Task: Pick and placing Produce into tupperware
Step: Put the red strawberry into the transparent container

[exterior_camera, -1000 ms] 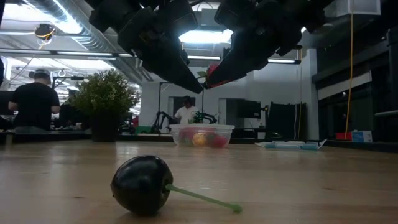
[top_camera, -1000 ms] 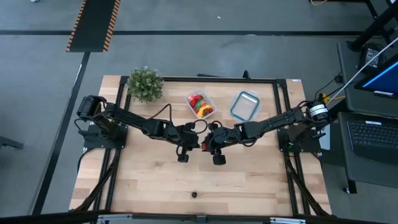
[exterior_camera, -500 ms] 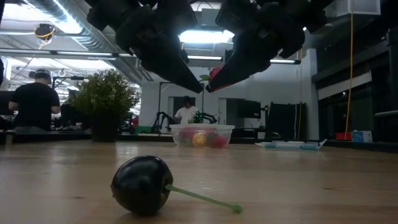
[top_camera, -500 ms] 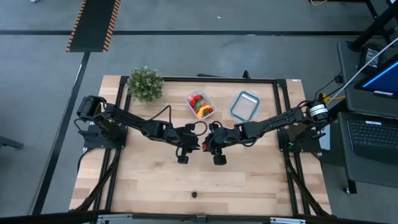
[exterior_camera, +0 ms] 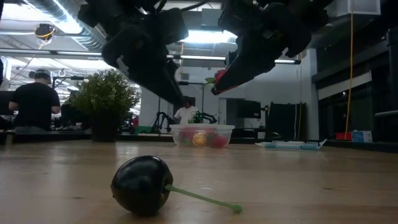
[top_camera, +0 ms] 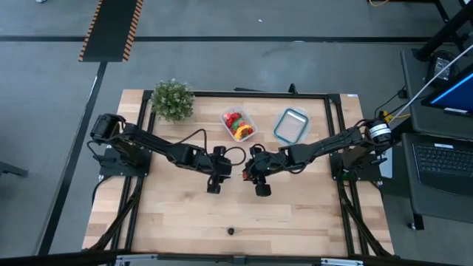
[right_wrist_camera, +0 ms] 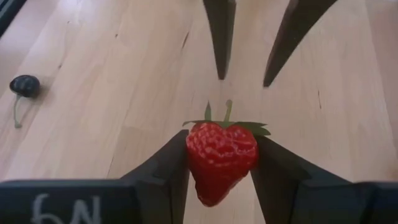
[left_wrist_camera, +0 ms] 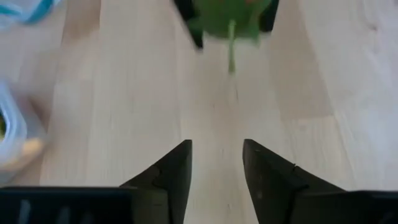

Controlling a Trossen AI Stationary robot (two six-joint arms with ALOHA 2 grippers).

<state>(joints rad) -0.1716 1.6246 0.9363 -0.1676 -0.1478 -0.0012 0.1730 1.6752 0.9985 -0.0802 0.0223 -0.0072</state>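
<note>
Red strawberry (right_wrist_camera: 221, 160) held aloft; tupperware (top_camera: 238, 123) (clear) holds colourful produce.

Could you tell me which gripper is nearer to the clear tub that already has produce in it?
Right, narrowly. The right gripper, holding a strawberry, sits just below the tub; the empty left gripper sits slightly further left.

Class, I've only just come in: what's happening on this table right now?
Two robot arms meet over the middle of the wooden table. The right claw grips a red toy strawberry in the air, facing the left claw, which is open and empty. The clear tupperware, already holding some produce, sits toward the back beside a blue-rimmed container and a potted plant. A dark cherry lies alone near the front edge.
</note>
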